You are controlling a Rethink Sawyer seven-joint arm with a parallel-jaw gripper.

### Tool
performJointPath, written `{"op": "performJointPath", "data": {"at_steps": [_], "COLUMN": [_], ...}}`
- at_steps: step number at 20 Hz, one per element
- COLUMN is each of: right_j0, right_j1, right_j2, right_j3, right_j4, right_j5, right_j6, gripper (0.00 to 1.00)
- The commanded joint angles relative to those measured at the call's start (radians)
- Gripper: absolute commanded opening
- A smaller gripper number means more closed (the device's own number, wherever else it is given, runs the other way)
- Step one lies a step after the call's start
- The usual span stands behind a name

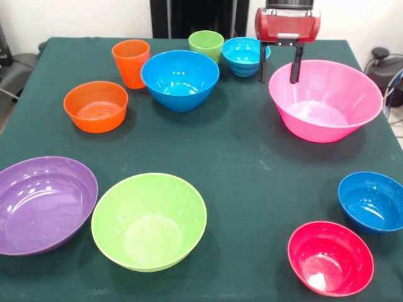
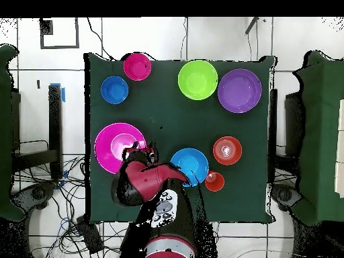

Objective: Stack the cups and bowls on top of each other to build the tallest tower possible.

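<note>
My gripper (image 1: pixel 279 78) is open and empty. It hangs at the rim of the huge pink bowl (image 1: pixel 325 100), beside two nested small blue bowls (image 1: pixel 243 55). The light green cup (image 1: pixel 206 44) and orange cup (image 1: pixel 131 62) stand upright at the back, either side of the large blue bowl (image 1: pixel 180 80). The orange bowl (image 1: pixel 96 106), purple bowl (image 1: pixel 43 204), lime green bowl (image 1: pixel 149 221), red bowl (image 1: pixel 330 258) and other small blue bowl (image 1: pixel 371 202) stand apart. In the overhead view the gripper (image 2: pixel 146 146) is at the pink bowl's (image 2: pixel 111 144) edge, and the arm hides the green cup.
All the cups and bowls stand singly on the dark green table (image 1: pixel 252 163), except two nested small blue bowls. The robot's pedestal (image 2: pixel 164 248) stands at the table's edge. Cables lie on the floor (image 2: pixel 60 201) beside the table.
</note>
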Motion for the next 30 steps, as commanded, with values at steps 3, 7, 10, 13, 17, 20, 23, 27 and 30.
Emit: {"op": "performJointPath", "data": {"at_steps": [3, 7, 10, 13, 17, 20, 23, 27, 30], "right_j0": [0.000, 0.006, 0.057, 0.109, 0.117, 0.121, 0.116, 0.118, 0.101], "right_j1": [0.042, 0.054, 0.061, 0.088, 0.117, 0.136, 0.165, 0.210, 0.226], "right_j2": [0.030, 0.022, -0.039, -0.105, -0.117, -0.119, -0.110, -0.111, -0.087], "right_j3": [-0.053, -0.058, -0.080, -0.103, -0.119, -0.137, -0.159, -0.195, -0.217], "right_j4": [0.000, 0.001, 0.015, 0.033, 0.036, 0.042, 0.048, 0.053, 0.046], "right_j5": [-0.026, -0.042, -0.048, -0.067, -0.081, -0.062, -0.031, -0.036, -0.044], "right_j6": [0.081, 0.085, 0.074, 0.070, 0.078, 0.078, 0.076, 0.073, 0.074], "gripper": [1.00, 1.00, 1.00, 1.00, 1.00, 1.00, 1.00, 1.00, 1.00]}}
